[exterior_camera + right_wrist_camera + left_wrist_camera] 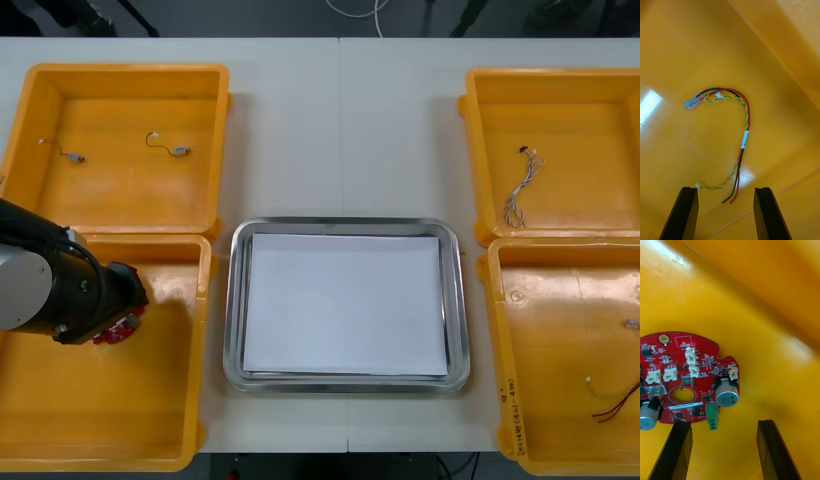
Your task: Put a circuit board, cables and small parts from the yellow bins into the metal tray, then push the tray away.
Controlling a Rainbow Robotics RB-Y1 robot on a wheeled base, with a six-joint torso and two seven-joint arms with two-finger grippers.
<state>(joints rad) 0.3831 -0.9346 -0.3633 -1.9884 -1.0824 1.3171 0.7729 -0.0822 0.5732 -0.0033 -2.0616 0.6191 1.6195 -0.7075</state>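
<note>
The metal tray (232, 300), white inside, sits in the middle of the table (340, 130) with nothing in it. Two yellow bins stand on each side of it.

In the nearer bin (100, 430) left of the tray, the left arm reaches down over the round red circuit board (118, 331), which lies flat on the bin floor at the end nearest the tray's far corner. In the left wrist view the left claw (723, 423) is spread wide with nothing in its grip. The board (685, 378) lies just past the fingertips, off towards one finger, and its green connector block (712, 417) is the part closest to the gap.

In the nearer bin (560, 340) right of the tray lies the red and yellow cable (615, 400), at the side farthest from the tray. In the right wrist view the right claw (726, 189) is also wide open and grips nothing. It hangs over the cable (741, 112), whose red, black and twisted yellow strands curl away from the fingers. The loose ends reach just into the gap and touch neither finger.

The farther bin (120, 110) left of the tray holds two small metal parts (178, 150), each with a short wire tail. The farther bin (560, 110) right of the tray holds a thin pale cable (520, 190).
</note>
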